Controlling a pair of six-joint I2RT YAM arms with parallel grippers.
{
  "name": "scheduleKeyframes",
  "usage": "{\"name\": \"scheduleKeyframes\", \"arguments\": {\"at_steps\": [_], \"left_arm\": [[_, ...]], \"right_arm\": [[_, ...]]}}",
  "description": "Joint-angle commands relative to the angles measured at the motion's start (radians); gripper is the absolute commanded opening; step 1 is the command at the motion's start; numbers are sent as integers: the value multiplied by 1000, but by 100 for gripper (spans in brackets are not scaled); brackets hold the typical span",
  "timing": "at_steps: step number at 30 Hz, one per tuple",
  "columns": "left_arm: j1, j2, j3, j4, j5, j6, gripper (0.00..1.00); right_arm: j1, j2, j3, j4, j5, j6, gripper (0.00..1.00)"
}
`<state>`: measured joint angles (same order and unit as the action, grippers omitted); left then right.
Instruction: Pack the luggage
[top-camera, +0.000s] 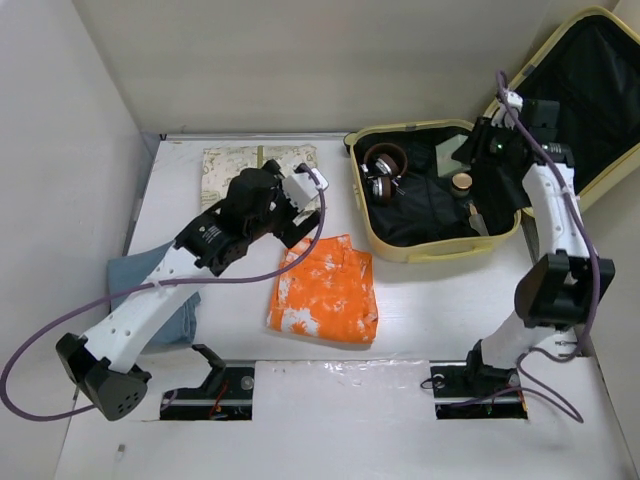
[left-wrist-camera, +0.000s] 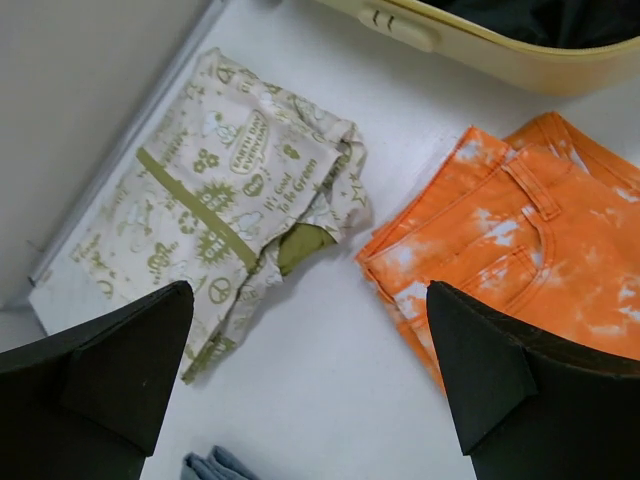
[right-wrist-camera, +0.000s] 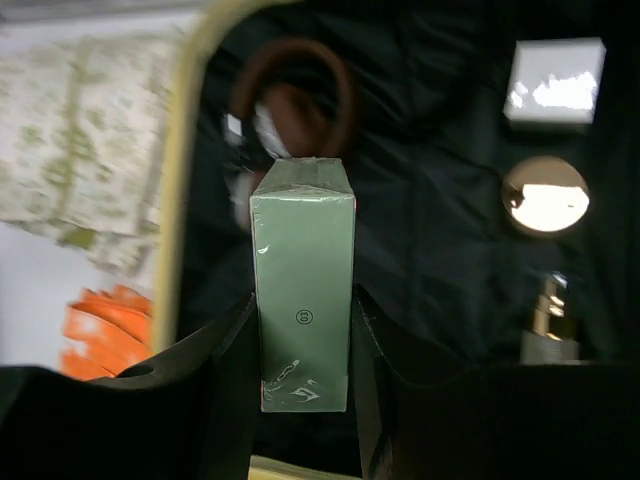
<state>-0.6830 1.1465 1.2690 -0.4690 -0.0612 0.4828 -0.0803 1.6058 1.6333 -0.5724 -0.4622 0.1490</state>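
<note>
The top view looks down from above and behind the arm bases (top-camera: 210, 385), taking in the whole tabletop (top-camera: 420, 300), with the luggage (top-camera: 437, 250) at 1 o'clock. The left wrist view faces down, close over the printed cloth (left-wrist-camera: 220, 190) and orange garment (left-wrist-camera: 540, 240). The right wrist view looks down, close, into the luggage (right-wrist-camera: 185, 170). All three share both fabrics and the luggage rim.

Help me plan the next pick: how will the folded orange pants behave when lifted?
The orange pants are soft cloth, folded flat, so they would likely droop and unfold if pinched at one edge. They look light, so a push would probably bunch them on the table rather than slide them whole.
</note>
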Motion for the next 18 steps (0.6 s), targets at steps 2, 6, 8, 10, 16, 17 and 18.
{"name": "scheduleKeyframes", "arguments": {"at_steps": [2, 6, 8, 10, 16, 17, 18], "left_arm": [[-1, 34, -37, -30, 18, -105, 100], [31, 77, -75, -7, 52, -170, 100], [51, 93, -88, 15, 73, -182, 100], [51, 117, -97, 26, 73, -182, 100], [86, 199, -60, 26, 64, -191, 100], [115, 211, -50, 26, 79, -200, 100], [131, 225, -36, 15, 92, -211, 100]], "right_arm": [[-116, 175, 56, -331, -188, -239, 0], [-174, 236, 28, -256, -279, -239, 0], [-162, 258, 83, -235, -289, -230, 0], [-153, 284, 129, -216, -300, -204, 0], [-133, 492, 364, -169, -299, -114, 0], [-133, 528, 397, -169, -299, -86, 0], [-124, 598, 455, -153, -299, -62, 0]]}}
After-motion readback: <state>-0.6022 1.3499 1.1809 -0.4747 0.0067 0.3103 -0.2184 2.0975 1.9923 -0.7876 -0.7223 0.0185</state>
